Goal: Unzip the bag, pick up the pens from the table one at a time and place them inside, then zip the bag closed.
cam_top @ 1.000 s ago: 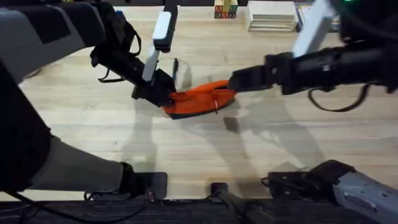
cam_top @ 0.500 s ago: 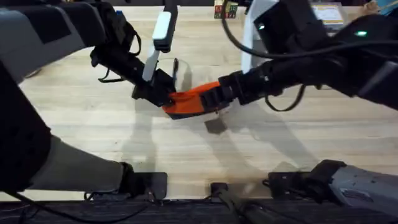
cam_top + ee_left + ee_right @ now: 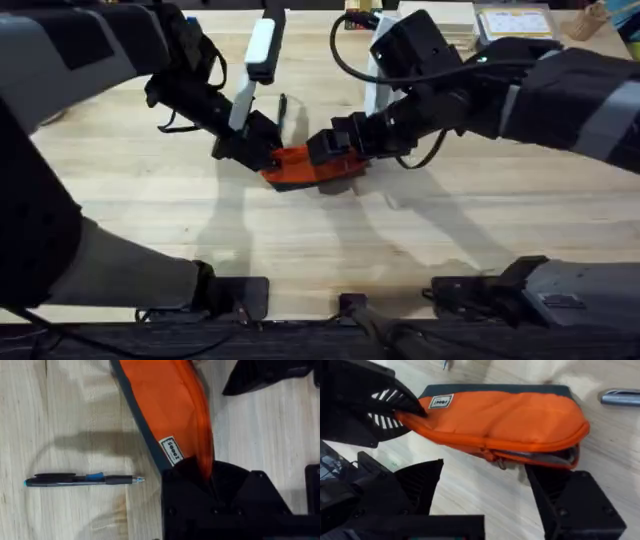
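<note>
Orange bag [image 3: 495, 422] end sits pinched in our left gripper [image 3: 262, 157]; our right gripper [image 3: 485, 492] gapes wide beside its zipper.

lab | wooden table [image 3: 150, 200] | two robot arms (toy blocks [image 3: 362, 17] behind)

1. Pencil pouch [image 3: 505, 415]: orange fabric, dark grey lower edge, white label with dark lettering.
2. Pen [image 3: 82, 479]: black barrel, blue accents.
3. Second pen [image 3: 620, 397]: silver-grey.
4. Counter [image 3: 300, 240]: pale wood, visible grain.
</note>
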Controlling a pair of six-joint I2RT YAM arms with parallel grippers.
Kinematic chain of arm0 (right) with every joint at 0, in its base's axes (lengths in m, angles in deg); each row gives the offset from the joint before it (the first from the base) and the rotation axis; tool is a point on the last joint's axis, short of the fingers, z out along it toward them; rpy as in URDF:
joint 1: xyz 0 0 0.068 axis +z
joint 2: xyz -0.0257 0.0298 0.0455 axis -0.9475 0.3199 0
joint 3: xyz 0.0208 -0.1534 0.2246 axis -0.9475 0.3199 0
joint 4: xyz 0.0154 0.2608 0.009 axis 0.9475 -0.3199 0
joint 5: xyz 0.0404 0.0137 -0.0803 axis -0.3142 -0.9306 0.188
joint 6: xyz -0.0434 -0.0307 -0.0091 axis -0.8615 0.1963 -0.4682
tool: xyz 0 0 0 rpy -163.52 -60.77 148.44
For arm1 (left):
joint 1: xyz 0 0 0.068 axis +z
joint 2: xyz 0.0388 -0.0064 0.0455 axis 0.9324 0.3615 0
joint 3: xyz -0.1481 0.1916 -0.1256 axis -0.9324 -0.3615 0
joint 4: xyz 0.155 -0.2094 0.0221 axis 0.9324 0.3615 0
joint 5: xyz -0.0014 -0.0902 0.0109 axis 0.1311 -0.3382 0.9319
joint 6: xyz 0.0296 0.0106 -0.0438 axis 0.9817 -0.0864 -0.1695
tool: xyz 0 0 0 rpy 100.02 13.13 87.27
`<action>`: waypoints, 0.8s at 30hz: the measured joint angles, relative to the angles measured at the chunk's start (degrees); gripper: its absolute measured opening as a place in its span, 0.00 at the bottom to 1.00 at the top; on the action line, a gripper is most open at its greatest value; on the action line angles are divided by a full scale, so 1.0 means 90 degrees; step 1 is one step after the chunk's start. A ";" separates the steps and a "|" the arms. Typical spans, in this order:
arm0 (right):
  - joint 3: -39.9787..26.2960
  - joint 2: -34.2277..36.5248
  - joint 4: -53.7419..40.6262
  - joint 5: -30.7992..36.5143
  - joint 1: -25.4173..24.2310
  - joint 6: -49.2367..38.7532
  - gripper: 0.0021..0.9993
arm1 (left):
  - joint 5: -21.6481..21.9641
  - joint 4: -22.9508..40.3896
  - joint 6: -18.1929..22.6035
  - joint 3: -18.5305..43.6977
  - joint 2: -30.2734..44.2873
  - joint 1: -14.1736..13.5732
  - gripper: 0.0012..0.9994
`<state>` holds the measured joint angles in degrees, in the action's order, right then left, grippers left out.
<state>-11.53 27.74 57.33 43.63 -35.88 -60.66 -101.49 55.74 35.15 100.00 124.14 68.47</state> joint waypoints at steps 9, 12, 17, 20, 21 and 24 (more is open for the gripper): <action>0.0000 0.0150 0.0134 0.0559 0.0036 0.0132 0.64 | 0.0005 -0.0019 0.0000 0.0000 0.0000 0.0000 0.04; 0.0000 0.0162 0.0180 0.0727 0.0036 0.0171 0.47 | 0.0012 -0.0021 0.0000 0.0000 0.0002 0.0000 0.04; 0.0000 0.0162 0.0279 0.0943 0.0036 0.0204 0.14 | 0.0015 -0.0017 0.0000 0.0000 0.0002 0.0000 0.04; 0.0000 0.0162 0.0314 0.0943 0.0058 0.0208 0.04 | 0.0015 -0.0019 0.0000 0.0000 0.0002 0.0000 0.04; 0.0000 0.0162 0.0319 0.0943 0.0058 0.0206 0.03 | 0.0015 -0.0019 0.0000 0.0000 0.0000 0.0000 0.04; 0.0000 0.0162 0.0322 0.0943 0.0058 0.0206 0.03 | 0.0015 -0.0019 0.0000 0.0000 0.0000 0.0000 0.04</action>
<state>-11.53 29.20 60.22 52.12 -35.36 -58.81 -101.36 55.56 35.15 100.00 124.14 68.47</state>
